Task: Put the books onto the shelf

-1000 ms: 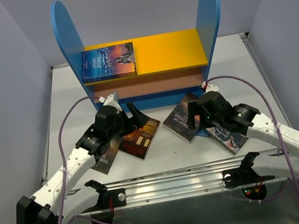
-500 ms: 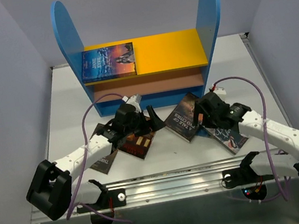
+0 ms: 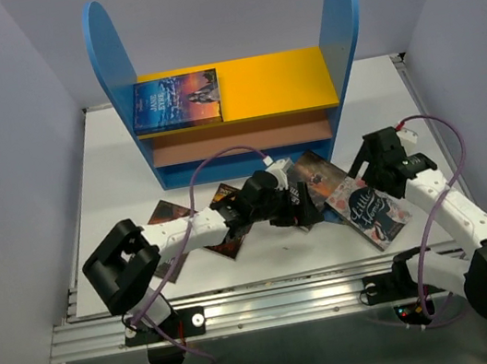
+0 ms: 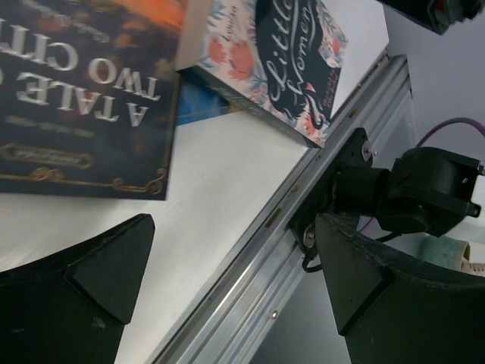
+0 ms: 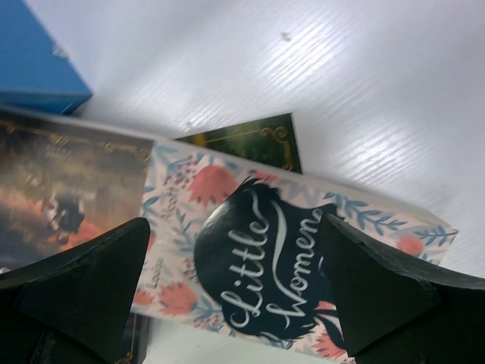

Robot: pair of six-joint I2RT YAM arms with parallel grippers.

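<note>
Gaping wide, both: left pincer (image 4: 233,227) beside the dark book (image 4: 76,91), right pincer (image 5: 235,227) above the floral book (image 5: 258,258)

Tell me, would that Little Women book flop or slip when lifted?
The Little Women book looks like a thick paperback, so probably only slightly bendy. It lies flat, overlapping another book, so pushing it may drag that along.

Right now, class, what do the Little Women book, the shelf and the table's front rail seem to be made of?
Little Women book: paper, with a printed card cover; page edges visible.
Shelf: probably painted wood or board; flat, matt colours.
Rail: likely aluminium; silvery, grooved.
</note>
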